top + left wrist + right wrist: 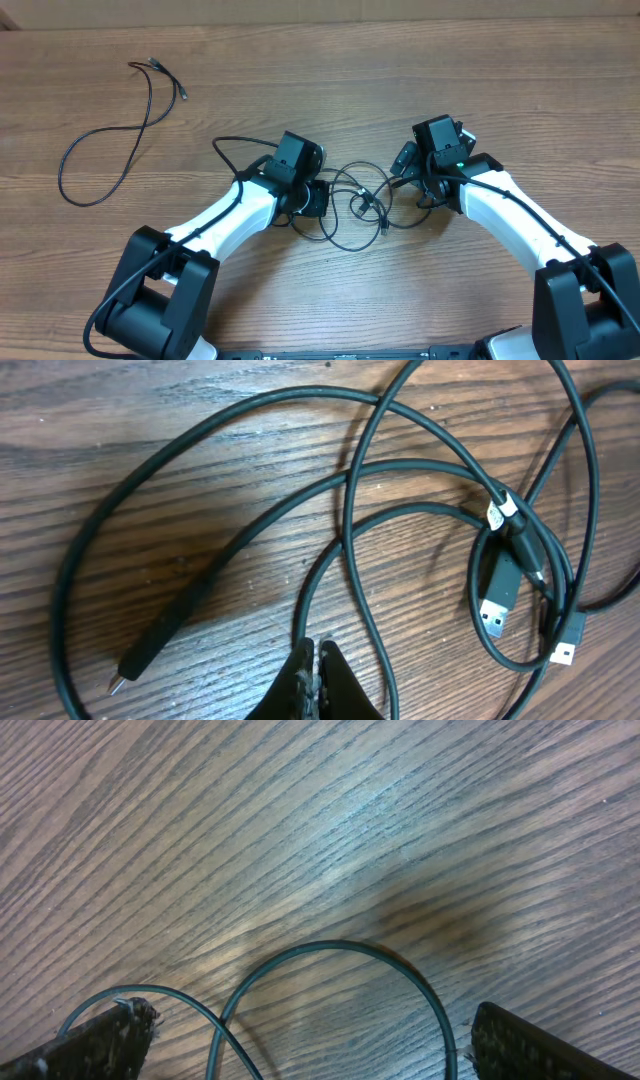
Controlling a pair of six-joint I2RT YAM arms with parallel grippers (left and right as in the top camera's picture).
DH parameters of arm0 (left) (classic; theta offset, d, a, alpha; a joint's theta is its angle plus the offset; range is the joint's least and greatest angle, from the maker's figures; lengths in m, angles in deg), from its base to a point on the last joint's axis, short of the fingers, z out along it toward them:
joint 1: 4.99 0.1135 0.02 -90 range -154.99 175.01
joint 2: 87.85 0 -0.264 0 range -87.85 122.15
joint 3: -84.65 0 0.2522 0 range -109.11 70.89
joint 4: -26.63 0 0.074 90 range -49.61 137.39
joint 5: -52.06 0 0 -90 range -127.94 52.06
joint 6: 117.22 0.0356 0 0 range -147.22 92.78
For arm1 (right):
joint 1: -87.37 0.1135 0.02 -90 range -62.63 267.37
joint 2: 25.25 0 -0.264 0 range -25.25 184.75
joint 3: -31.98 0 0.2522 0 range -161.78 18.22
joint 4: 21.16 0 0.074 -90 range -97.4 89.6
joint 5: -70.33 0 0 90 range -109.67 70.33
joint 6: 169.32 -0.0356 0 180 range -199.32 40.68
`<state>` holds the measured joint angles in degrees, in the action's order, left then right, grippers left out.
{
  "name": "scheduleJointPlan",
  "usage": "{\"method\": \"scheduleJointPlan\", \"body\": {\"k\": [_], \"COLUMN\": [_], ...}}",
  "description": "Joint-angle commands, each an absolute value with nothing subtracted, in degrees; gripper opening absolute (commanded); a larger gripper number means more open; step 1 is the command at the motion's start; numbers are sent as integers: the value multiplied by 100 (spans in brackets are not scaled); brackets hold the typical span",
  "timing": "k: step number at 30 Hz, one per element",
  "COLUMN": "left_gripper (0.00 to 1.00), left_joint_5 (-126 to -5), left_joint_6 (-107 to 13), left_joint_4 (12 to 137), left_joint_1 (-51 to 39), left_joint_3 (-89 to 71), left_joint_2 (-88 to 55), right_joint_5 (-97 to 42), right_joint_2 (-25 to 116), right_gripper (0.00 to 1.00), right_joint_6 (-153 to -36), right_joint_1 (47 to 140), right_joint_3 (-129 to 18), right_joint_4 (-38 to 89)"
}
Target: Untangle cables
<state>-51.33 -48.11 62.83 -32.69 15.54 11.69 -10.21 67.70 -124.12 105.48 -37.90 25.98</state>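
A bunch of thin black cables lies in loose loops between my two grippers. In the left wrist view the loops cross each other, with a USB plug, a smaller silvery plug and a long dark plug. My left gripper is shut; one cable strand runs into its tips. My right gripper is wide open, low over the table, with a cable loop lying between its fingers. A separate cable lies at the far left.
The wooden table carries nothing else. The separate cable's plug ends point toward the back left and the front right. Both arms reach in from the front edge.
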Motion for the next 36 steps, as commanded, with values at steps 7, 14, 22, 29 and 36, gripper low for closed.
{"method": "scheduleJointPlan", "body": {"k": [7, 14, 22, 29, 36], "left_gripper": [12, 19, 26, 29, 26], "left_joint_5": [-5223, -5074, -4711, -4222, -3876], "left_joint_6": [-4804, -4800, -4800, -4798, -4798], "left_joint_4": [5983, 5402, 5275, 5332, 5367], "left_joint_1": [-3927, -4565, -4777, -4777, -4777], "left_joint_3": [1644, 1644, 1641, 1644, 1644], "left_joint_2": [1217, 1217, 1217, 1217, 1217], "right_joint_5": [-921, -921, -923, -923, -921], "right_joint_2": [6680, 6680, 6680, 6680, 6680], "right_gripper": [100, 100, 100, 100, 100], "right_joint_6": [-12432, -12432, -12432, -12432, -12432], "right_joint_1": [10563, 10563, 10563, 10563, 10563], "right_joint_3": [-3766, -3766, -3766, -3766, -3766], "right_joint_4": [2564, 2564, 2564, 2564, 2564]}}
